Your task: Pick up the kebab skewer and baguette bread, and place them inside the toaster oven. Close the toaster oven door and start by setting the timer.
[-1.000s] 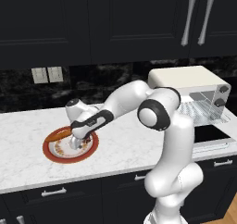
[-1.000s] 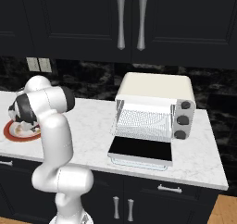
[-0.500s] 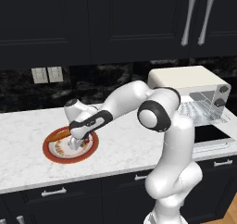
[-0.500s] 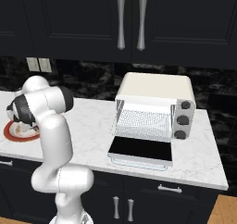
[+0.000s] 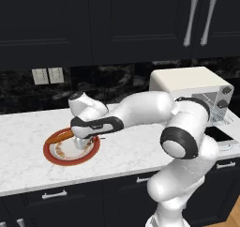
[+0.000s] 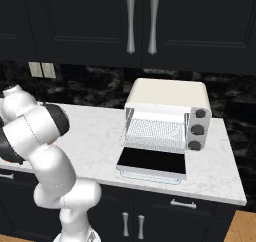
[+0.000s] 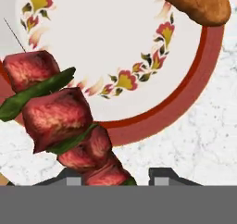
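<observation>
Kebab skewer [image 7: 65, 121] ran diagonally up-left from between gripper [image 7: 111, 177] fingertips, over plate [image 7: 194, 84]; grip likely but unconfirmed, contact hidden.

A rendered home kitchen
Dark cabinets [image 6: 140, 21], a marble counter [image 6: 100, 136], and a toaster oven [image 6: 167, 116] show it.

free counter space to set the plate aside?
Bare marble between the plate and the oven, and left of the plate. Crowded at the plate itself: baguette on it, gripper and skewer just above. The open door covers the counter before the oven.
</observation>
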### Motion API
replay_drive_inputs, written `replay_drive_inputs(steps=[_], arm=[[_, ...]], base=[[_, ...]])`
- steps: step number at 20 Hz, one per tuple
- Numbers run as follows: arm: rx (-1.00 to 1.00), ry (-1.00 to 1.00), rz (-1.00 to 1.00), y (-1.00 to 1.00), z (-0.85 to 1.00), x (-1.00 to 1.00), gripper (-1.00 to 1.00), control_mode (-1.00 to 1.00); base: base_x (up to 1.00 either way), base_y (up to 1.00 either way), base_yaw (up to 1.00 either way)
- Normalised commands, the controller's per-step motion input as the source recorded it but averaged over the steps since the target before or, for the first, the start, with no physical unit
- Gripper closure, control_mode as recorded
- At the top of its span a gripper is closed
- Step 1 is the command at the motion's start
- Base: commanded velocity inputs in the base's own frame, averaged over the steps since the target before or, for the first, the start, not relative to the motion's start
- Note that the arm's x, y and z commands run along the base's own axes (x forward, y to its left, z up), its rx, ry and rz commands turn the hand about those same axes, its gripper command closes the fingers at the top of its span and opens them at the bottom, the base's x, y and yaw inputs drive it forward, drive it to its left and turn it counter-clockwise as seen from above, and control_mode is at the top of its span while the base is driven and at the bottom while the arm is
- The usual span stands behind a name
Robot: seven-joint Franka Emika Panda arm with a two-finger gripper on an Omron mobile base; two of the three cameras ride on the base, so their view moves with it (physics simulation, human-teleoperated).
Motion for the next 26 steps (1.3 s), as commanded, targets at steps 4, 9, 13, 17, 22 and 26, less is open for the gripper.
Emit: replay_drive_inputs(steps=[4, 9, 13, 17, 22, 26], arm=[[0.11, -0.18, -0.19, -0.99, 0.62, -0.96, 1.00, -1.00], [0.10, -0.20, -0.27, -0.84, 0.49, -0.76, 1.00, -1.00], [0.12, -0.09, -0.35, -0.94, 0.68, -0.40, 1.00, -1.00], [0.14, -0.01, -0.34, -1.00, 0.81, -0.16, 1.00, -1.00], [0.13, -0.01, -0.30, -1.00, 0.64, -0.02, 1.00, -1.00], [0.05, -0.02, -0.25, -1.00, 0.55, 0.00, 1.00, -1.00]], base=[[0.00, 0.00, 0.00], [0.00, 0.00, 0.00], [0.00, 0.00, 0.00], [0.00, 0.00, 0.00], [0.00, 0.00, 0.00], [0.00, 0.00, 0.00]])
